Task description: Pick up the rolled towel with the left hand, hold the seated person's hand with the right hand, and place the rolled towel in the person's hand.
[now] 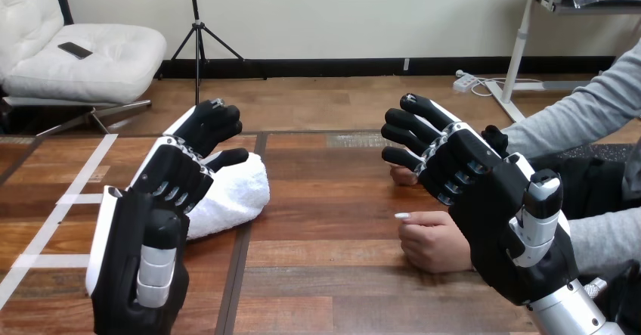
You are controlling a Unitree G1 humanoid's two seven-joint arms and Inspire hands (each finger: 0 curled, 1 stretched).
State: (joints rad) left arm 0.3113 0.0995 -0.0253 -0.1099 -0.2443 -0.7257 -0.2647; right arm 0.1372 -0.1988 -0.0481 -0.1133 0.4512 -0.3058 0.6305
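1. Robot's left hand [155, 206], black w/ white shells, is raised over the brown wooden table [325, 274], palm toward the camera. Its fingers [215, 119] are loosely bent and mostly open, w/ nothing clamped.
2. The white rolled terry towel [238, 191] lies on the table just behind those fingers. The lowest finger's tip overlaps the towel's top edge; contact can't be told.
3. Right hand [491, 199] is also palm toward the camera. Its fingers [412, 123] are spread, slightly bent, open and holding nothing.
4. The person's nearer hand [431, 240], a loose fist, rests on the table just below the right fingers, next to the palm. Touching or not: can't tell.
5. The person's farther hand [401, 175] peeks out behind the right fingertips, mostly hidden.
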